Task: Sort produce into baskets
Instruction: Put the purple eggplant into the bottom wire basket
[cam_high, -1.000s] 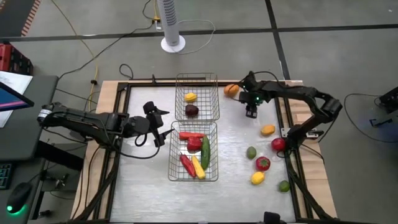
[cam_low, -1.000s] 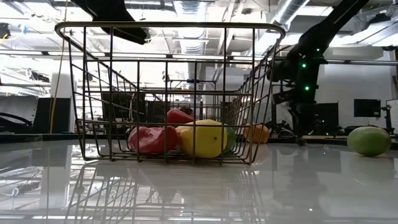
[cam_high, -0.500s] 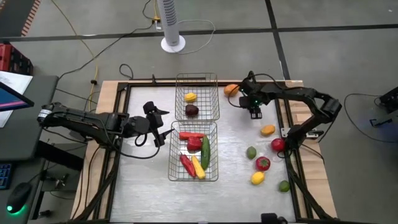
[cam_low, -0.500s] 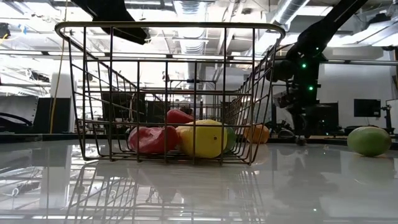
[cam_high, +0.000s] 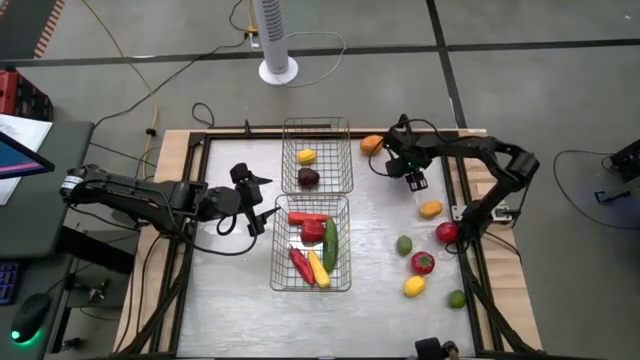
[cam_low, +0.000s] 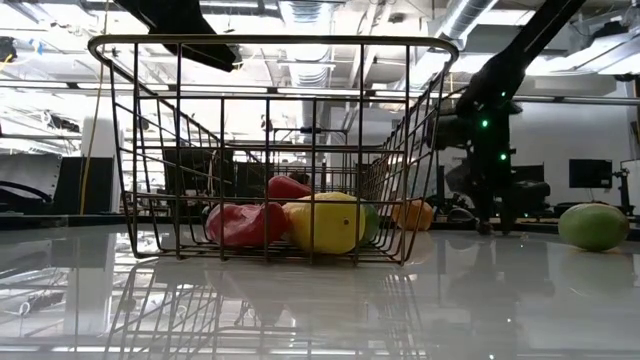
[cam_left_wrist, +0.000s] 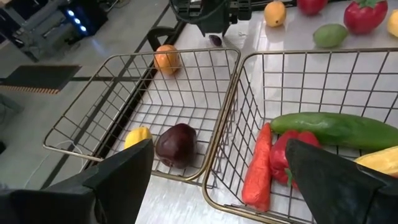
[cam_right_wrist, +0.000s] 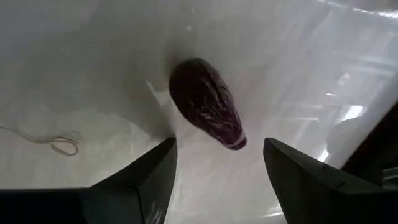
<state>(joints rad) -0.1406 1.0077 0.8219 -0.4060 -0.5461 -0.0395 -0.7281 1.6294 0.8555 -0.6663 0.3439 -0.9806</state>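
A small dark purple piece of produce lies on its side on the white table, near the far right. My right gripper points steeply down over it, open, one finger on each side and touching nothing; it also shows in the high view as right gripper. The far basket holds a lemon and a dark plum. Red peppers, a cucumber and a yellow piece lie in the near basket. My left gripper hangs open at the baskets' left side.
Loose produce lies on the table's right part: an orange at the far edge, a yellow-orange piece, two tomatoes, two limes and a lemon. The table's near left part is bare.
My right gripper has rolled about the line it points along and shifted a little toward the table's right edge, staying over the dark purple piece. The produce and the baskets have kept their places.
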